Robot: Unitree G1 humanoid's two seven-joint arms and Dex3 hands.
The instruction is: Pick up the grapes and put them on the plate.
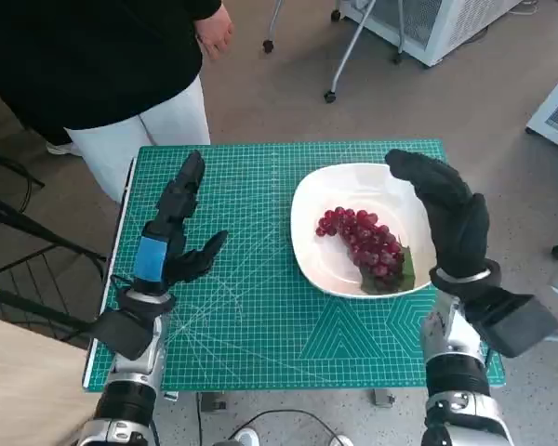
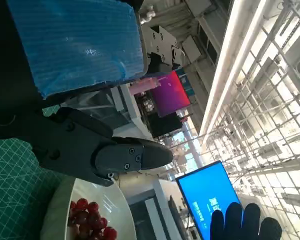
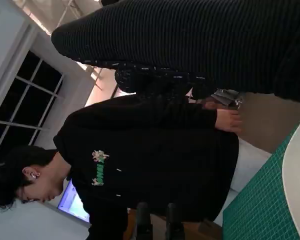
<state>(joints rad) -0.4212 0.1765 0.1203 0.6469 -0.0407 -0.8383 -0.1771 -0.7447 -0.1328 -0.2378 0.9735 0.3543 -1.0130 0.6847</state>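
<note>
A bunch of red grapes (image 1: 365, 243) with a green leaf lies on the white plate (image 1: 327, 194) at the right of the green mat. My right hand (image 1: 451, 216), in its black glove, hovers over the plate's right rim with fingers spread and nothing in them. My left hand (image 1: 172, 240) is raised over the left part of the mat, fingers apart and empty. The left wrist view shows the grapes (image 2: 89, 219) on the plate (image 2: 56, 210) below the black fingers (image 2: 105, 150), and the right hand's gloved fingertips (image 2: 244, 221) beyond. The plate's rim (image 3: 295, 175) edges the right wrist view.
A green cutting mat (image 1: 251, 307) covers the small table. A person in a black top and white trousers (image 1: 121, 84) stands at the table's far left corner, also seen in the right wrist view (image 3: 150, 150). Chair legs on castors (image 1: 339, 65) stand on the floor beyond.
</note>
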